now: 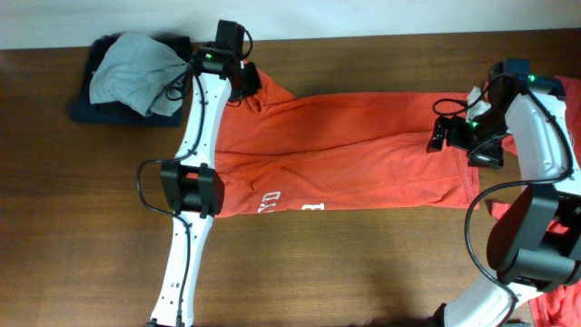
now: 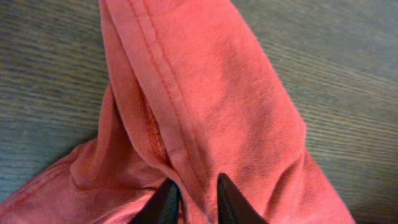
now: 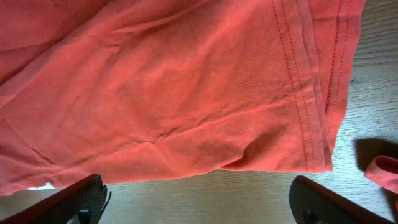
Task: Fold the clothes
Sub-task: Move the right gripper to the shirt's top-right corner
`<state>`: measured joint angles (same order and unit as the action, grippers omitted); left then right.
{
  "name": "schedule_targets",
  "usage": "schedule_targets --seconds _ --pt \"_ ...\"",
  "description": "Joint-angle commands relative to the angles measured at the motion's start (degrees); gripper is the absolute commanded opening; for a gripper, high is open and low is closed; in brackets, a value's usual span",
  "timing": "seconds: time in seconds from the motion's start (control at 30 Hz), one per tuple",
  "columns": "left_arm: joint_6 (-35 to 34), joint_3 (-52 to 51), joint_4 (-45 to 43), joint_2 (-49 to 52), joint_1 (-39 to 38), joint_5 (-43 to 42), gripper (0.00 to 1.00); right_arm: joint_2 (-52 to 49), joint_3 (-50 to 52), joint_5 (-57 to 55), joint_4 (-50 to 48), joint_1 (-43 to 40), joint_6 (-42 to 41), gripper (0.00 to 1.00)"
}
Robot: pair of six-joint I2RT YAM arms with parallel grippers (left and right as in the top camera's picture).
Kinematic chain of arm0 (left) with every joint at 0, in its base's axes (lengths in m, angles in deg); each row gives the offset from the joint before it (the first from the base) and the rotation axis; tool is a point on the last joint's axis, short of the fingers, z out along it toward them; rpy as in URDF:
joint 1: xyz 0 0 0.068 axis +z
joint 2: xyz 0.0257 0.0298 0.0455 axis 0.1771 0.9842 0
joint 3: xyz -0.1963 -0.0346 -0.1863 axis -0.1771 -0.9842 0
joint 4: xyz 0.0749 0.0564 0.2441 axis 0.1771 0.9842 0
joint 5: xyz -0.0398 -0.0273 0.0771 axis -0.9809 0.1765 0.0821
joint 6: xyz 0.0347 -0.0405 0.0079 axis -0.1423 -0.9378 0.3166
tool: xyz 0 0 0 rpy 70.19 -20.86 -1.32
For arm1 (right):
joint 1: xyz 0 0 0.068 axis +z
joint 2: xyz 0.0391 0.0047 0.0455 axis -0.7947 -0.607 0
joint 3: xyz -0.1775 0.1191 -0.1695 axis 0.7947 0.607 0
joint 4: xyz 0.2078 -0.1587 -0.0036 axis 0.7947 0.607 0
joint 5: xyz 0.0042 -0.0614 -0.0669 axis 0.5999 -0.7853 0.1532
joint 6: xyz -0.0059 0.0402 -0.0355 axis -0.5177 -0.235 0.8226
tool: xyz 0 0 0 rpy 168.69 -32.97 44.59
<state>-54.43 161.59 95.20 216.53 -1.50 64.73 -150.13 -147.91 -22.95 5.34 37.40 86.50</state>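
An orange-red T-shirt [image 1: 354,150] lies spread across the middle of the wooden table [image 1: 363,263], with its long axis running from side to side. Broad creases run along its length. Bits of white print [image 1: 311,209] show at the edge nearest the arm bases (too little shows to read it).

The left gripper [image 1: 243,84] sits at the shirt's far left corner. In the left wrist view its two dark fingertips [image 2: 166,202] stand close together with a fold of the fabric between them, not yet pinched. From there a ribbed, stitched hem [image 2: 158,93] rises away over the wood grain.

The right gripper [image 1: 443,138] is at the opposite end, over the shirt's right edge. In the right wrist view its fingers [image 3: 74,199] are spread wide and hold nothing. The double-stitched hem [image 3: 311,99] lies flat on the table just beyond them.

A grey garment [image 1: 136,68] lies crumpled on top of a dark blue one [image 1: 91,111] at the far left of the table, just beside the left arm's wrist. More red cloth [image 1: 556,313] shows at the near right corner, by the right arm's base. A small curl of similar red cloth [image 3: 384,171] shows at the right border of the right wrist view, apart from the shirt's hem.
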Motion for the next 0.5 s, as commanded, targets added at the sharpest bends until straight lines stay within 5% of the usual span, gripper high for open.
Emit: schedule_targets --seconds 0.0,0.47 --pt "-0.2 1.5 -0.5 0.7 0.3 -1.0 0.14 0.9 0.2 0.7 0.2 0.3 0.6 0.99" --pt "-0.2 1.5 -0.4 0.7 0.3 -3.5 0.01 0.9 0.2 0.7 0.2 0.3 0.6 0.99"
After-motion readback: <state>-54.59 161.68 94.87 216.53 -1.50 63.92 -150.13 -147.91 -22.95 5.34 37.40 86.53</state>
